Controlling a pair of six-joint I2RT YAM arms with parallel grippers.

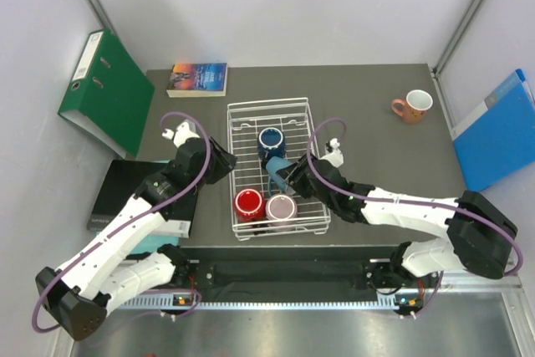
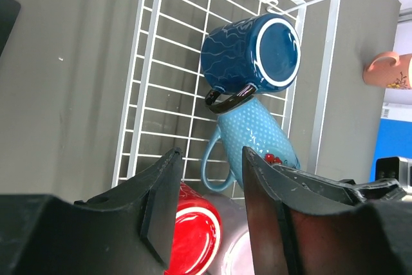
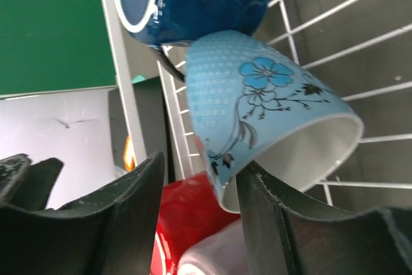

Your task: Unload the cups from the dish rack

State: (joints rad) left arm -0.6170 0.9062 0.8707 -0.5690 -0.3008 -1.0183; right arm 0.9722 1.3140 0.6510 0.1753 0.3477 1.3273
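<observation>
The white wire dish rack (image 1: 267, 104) holds a dark blue mug (image 1: 270, 139), a teal flowered mug (image 1: 277, 167) lying tilted, a red mug (image 1: 249, 204) and a pale mauve mug (image 1: 282, 206). The salmon-pink mug (image 1: 413, 106) stands on the table at the far right. My right gripper (image 3: 201, 164) is open at the teal mug (image 3: 257, 94); one finger is at its mouth, and its wall is between the jaws. My left gripper (image 2: 211, 156) is open and empty above the rack's left side (image 2: 145, 94), behind and to the left of the red mug (image 2: 193, 236).
A green binder (image 1: 104, 89) leans at the far left, with a black notebook (image 1: 125, 194) in front of it. A book (image 1: 198, 79) lies behind the rack. A blue folder (image 1: 497, 131) leans at the right wall.
</observation>
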